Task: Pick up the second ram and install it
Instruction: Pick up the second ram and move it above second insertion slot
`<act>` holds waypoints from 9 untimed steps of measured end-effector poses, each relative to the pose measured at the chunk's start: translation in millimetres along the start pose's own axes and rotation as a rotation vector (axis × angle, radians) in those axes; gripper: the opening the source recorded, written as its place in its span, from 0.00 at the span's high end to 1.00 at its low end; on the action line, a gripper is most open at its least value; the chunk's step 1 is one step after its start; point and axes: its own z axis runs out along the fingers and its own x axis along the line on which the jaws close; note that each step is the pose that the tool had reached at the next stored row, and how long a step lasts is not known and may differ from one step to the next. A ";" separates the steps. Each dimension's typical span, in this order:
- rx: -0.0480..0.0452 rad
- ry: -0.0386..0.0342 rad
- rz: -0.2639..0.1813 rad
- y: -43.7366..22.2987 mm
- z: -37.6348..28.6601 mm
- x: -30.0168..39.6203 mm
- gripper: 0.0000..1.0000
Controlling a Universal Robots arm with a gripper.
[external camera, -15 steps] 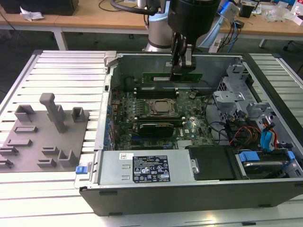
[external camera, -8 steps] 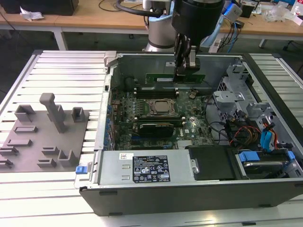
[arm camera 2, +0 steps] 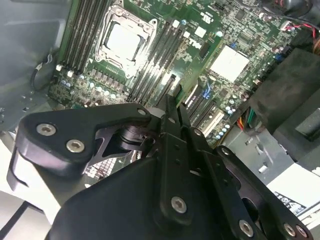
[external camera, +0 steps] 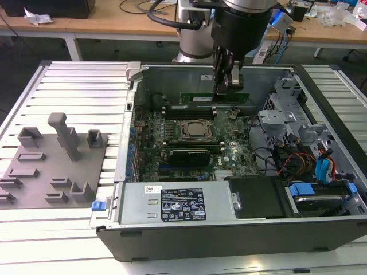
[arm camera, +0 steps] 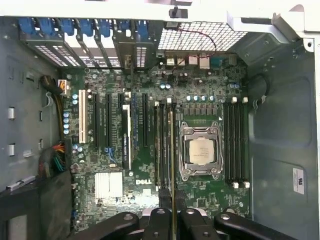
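In the exterior view the gripper (external camera: 226, 89) stands inside the open computer case (external camera: 321, 114). Its jaws are drawn in on the second ram (external camera: 198, 97), a green strip on edge that passes between them and sticks out on both sides. Directly beneath the jaws lie the black memory slots (external camera: 189, 110), and just past those the CPU socket (external camera: 194, 130). I cannot tell whether the stick's lower edge already touches a slot. In the second wrist view the fingers (arm camera 2: 170, 130) sit almost together with only a sliver between them, and the stick there is hard to make out. In the first wrist view the stick (arm camera: 172, 150) shows edge-on as a thin line running out from between the jaws. It lies parallel to the slots below, over one of those beside the socket (arm camera: 201, 151). Done well, this step looks to depend on that line staying centred over a single slot, with the stick upright rather than leaning. The notch should match the slot's key and the end latches should be open. As the grip is near the middle, a straight, even push should seat both ends together, whereas a tilt would likely jam one end.
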 end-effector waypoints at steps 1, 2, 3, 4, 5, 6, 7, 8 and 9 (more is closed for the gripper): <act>-0.0001 0.0002 0.000 0.0 0.9 -2.2 0.86; -0.0001 0.0003 0.000 0.0 1.8 -4.5 0.86; 0.0000 0.0000 -0.001 0.0 4.5 -8.9 0.86; -0.0002 0.0002 -0.001 0.0 7.8 -11.8 0.86; -0.0001 0.0002 -0.001 0.0 12.1 -14.1 0.86; -0.0001 0.0001 -0.001 -0.2 16.8 -15.8 0.86; -0.0001 0.0000 -0.001 -0.3 20.8 -16.6 0.86; -0.0002 0.0003 -0.001 -0.5 25.6 -16.9 0.86; -0.0001 0.0002 -0.001 -0.6 29.9 -16.7 0.86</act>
